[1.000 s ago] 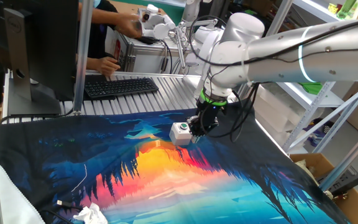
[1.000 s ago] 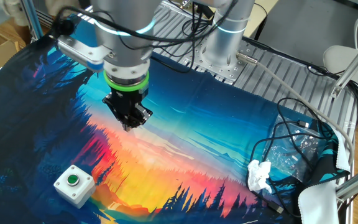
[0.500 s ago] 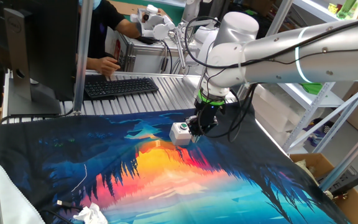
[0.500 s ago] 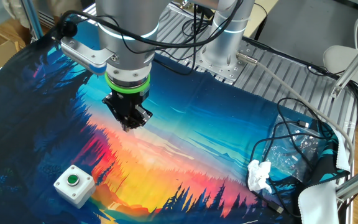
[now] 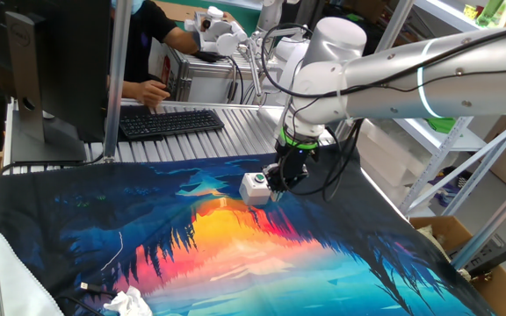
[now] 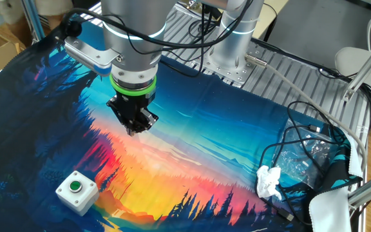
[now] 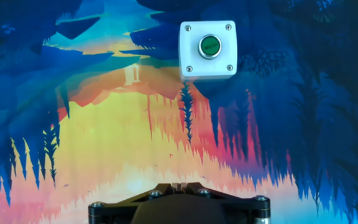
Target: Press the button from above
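The button (image 6: 76, 187) is a small white box with a round green cap, standing on the colourful cloth. It also shows in both fixed views (image 5: 255, 184) and in the upper middle of the hand view (image 7: 209, 47). My gripper (image 6: 133, 130) hangs above the cloth, well to the side of the button and not over it. In one fixed view the gripper (image 5: 279, 188) appears just right of the box. In the hand view the fingertips (image 7: 180, 185) touch each other, shut on nothing.
The cloth (image 6: 192, 167) covers the table. Crumpled white paper (image 6: 268, 181) and a tangle of black cables (image 6: 314, 151) lie at one end. A keyboard (image 5: 170, 122), a monitor (image 5: 46, 61) and a person's hands are behind the cloth. The arm's base (image 6: 232, 45) stands at the table's edge.
The arm's upper part has shifted slightly sideways; the gripper stays at nearly the same spot above the cloth. The button has not moved.
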Robot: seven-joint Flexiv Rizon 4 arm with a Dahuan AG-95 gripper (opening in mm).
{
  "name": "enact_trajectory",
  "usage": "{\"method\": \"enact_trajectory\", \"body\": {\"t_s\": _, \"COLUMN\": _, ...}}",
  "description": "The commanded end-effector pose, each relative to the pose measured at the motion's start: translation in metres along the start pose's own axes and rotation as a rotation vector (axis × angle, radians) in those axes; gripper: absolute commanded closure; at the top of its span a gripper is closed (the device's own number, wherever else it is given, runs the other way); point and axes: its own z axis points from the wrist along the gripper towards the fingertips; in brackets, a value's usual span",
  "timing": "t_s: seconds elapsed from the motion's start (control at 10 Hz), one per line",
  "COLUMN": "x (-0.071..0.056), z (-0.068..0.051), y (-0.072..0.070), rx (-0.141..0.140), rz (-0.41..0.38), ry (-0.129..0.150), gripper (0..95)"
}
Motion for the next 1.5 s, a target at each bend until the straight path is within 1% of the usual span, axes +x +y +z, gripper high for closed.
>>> {"method": "enact_trajectory", "body": {"t_s": 0.1, "x": 0.0, "z": 0.0, "y": 0.0, "rx": -0.001, "rz": 0.003, "ry": -0.001, "gripper": 95.0}}
{"method": "enact_trajectory", "body": {"t_s": 0.3, "x": -0.001, "z": 0.0, "y": 0.0, "rx": -0.001, "rz": 0.004, "ry": -0.001, "gripper": 95.0}}
{"method": "enact_trajectory", "body": {"t_s": 0.7, "x": -0.008, "z": 0.002, "y": -0.003, "rx": -0.002, "rz": 0.009, "ry": 0.002, "gripper": 95.0}}
{"method": "enact_trajectory", "body": {"t_s": 1.2, "x": -0.026, "z": 0.002, "y": -0.009, "rx": -0.004, "rz": 0.014, "ry": 0.008, "gripper": 95.0}}
{"method": "enact_trajectory", "body": {"t_s": 1.5, "x": -0.04, "z": 0.005, "y": -0.015, "rx": -0.004, "rz": 0.014, "ry": 0.015, "gripper": 95.0}}
